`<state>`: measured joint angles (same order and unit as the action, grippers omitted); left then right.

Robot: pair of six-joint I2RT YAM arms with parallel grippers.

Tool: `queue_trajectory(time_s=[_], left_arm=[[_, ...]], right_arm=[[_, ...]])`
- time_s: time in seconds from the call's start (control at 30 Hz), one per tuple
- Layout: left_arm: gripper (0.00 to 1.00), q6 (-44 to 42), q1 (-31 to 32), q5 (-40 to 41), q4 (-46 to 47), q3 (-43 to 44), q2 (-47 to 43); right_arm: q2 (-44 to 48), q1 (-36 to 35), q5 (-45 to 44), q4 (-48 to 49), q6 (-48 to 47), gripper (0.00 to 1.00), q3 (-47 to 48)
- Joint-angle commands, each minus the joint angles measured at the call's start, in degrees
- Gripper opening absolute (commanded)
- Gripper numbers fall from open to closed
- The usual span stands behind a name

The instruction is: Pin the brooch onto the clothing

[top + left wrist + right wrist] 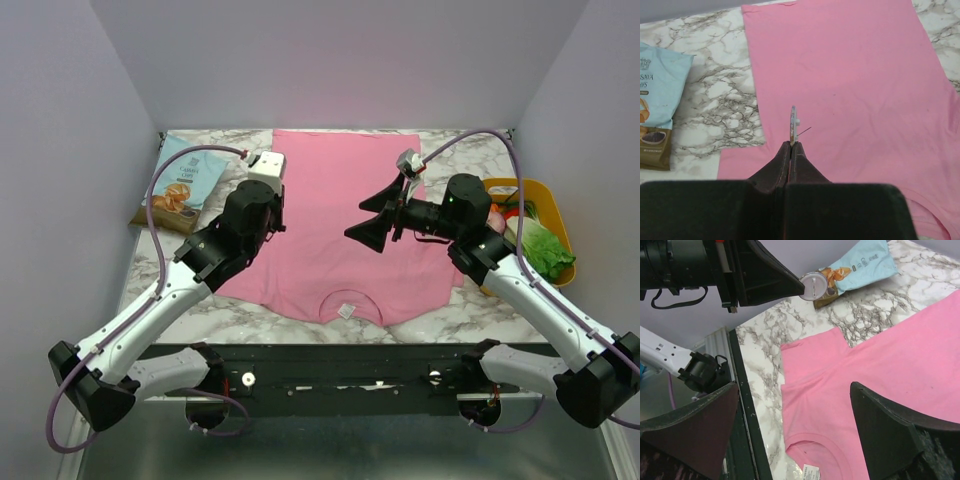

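Note:
The pink T-shirt [340, 220] lies flat on the marble table, its neckline and small white label [347, 311] toward the near edge. My left gripper [791, 144] is shut on the brooch [793, 120], a small silvery disc seen edge-on, and holds it above the shirt near its left sleeve. The right wrist view shows the brooch [813, 286] face-on at the left gripper's fingertips [799, 286]. My right gripper [368, 217] is open and empty, raised over the shirt's right half and facing the left gripper. In the top view the left fingertips are hidden under the wrist.
A light-blue snack bag [183, 185] lies on the table left of the shirt. A yellow bin [548, 188] holding vegetables stands at the right edge. A black rail [350, 362] runs along the near edge. Walls enclose the table.

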<state>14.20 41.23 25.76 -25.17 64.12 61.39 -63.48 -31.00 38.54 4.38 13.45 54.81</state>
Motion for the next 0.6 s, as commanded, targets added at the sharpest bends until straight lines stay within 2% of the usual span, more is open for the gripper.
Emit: queue_trajectory(time_s=[0.0, 0.13, 0.3, 0.57], left_arm=[[0.00, -0.7, 0.2, 1.6, -2.4, 3.2, 2.5], [0.00, -0.7, 0.3, 2.0, -4.0, 5.8, 6.1], [0.00, 0.1, 0.5, 6.0, -5.6, 7.5, 11.6], [0.00, -0.5, 1.1, 8.5, -4.3, 7.1, 23.2]], right_arm=[[0.5, 0.2, -2.3, -1.7, -0.7, 1.00, 1.3], [1.3, 0.2, -5.0, -2.5, -0.8, 1.00, 0.4], [2.2, 0.2, -13.9, -7.0, 0.9, 1.00, -1.7], [3.4, 0.2, -20.3, -8.2, 6.8, 1.00, -11.5]])
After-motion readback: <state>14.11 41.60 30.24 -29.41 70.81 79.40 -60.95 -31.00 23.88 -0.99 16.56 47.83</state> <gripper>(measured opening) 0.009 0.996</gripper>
